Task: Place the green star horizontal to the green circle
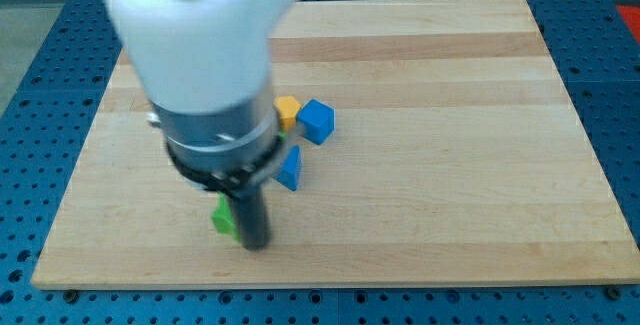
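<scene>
A small green block [222,219] lies near the board's bottom edge, left of centre; its shape cannot be made out because the rod covers part of it. My tip [256,244] is moving low over the board just right of this green block. A sliver of another green block [283,137] peeks out beside the arm's body, mostly hidden. Which one is the star and which the circle cannot be told.
A blue cube [316,121], a yellow block [287,111] touching its left side, and a blue triangular block [289,169] sit near the board's middle. The wooden board [450,165] lies on a blue perforated table. The arm's bulky white and grey body hides the upper left.
</scene>
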